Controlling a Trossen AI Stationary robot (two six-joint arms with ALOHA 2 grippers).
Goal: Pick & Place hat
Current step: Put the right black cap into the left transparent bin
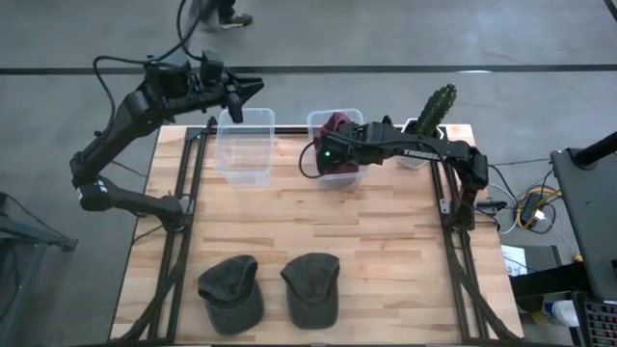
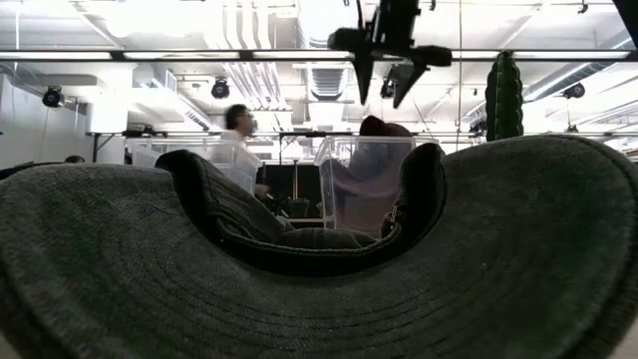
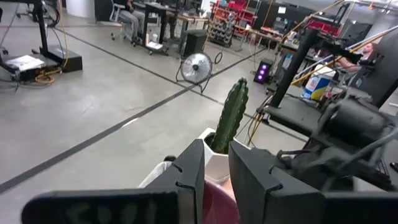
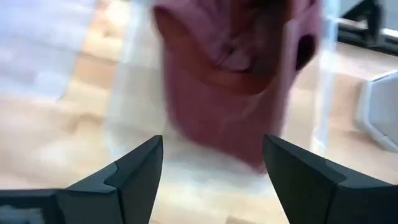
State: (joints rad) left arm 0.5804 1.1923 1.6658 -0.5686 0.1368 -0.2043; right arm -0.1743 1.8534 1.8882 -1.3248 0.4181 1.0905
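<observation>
Right tool point(image 4: 211, 171) hangs wide open and empty over the clear bin point(image 1: 335, 154) holding a maroon hat point(image 4: 239, 68). Left tool point(image 1: 243, 93), nearly closed and empty, waits above the other bin point(image 1: 245, 146). Two dark hats point(image 1: 231, 292) point(image 1: 311, 288) lie on the worktop point(image 1: 386, 260).

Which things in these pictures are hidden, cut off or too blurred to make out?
- Low view: one dark cap fills the lower part of the picture and hides the table.
- High view: the right gripper covers part of the maroon hat in its clear bin.
- Right wrist view: the hat is blurred.
- Left wrist view: the left gripper hides part of the cactus pot.
</observation>
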